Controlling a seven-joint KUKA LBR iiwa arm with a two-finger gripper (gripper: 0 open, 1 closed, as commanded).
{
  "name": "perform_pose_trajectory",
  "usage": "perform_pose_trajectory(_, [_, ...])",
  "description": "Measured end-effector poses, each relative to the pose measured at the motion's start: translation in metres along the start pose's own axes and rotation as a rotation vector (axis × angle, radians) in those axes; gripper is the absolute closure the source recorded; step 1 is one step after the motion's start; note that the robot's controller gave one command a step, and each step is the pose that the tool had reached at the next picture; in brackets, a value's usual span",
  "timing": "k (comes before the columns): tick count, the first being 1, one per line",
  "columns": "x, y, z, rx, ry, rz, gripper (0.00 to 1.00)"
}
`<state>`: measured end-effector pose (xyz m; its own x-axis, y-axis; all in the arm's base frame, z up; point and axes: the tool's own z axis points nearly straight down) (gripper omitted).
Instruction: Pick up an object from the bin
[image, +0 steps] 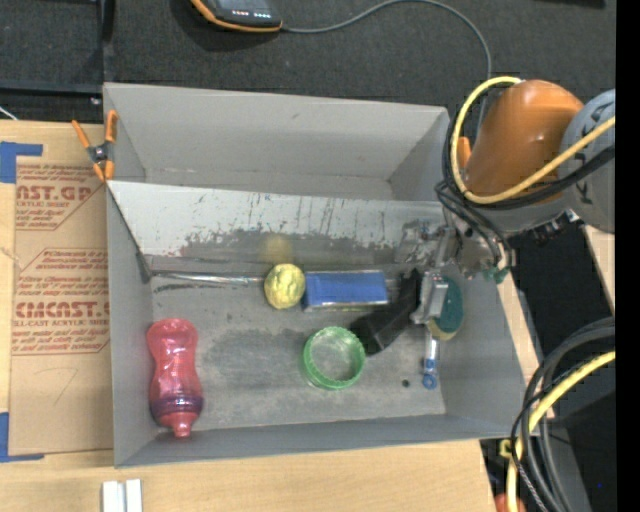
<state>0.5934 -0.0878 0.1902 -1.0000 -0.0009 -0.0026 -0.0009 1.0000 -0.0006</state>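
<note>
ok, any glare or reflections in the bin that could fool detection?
Camera view: even light, no hard glare on the bin floor; camera view: the back wall carries a faint yellow reflection just above the yellow ball; shadows soft.

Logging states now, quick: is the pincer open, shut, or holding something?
Pincer: cannot be told. It sits by a teal thing at the right of the bin.
</note>
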Motion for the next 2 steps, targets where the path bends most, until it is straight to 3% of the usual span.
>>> perform_pose_trajectory(1, [0.0, 0.0, 0.0, 0.0, 0.0, 0.0, 0.0])
perform_pose_trajectory(2, [0.0, 0.007, 0.014, 0.003, -0.011, 0.024, 0.0])
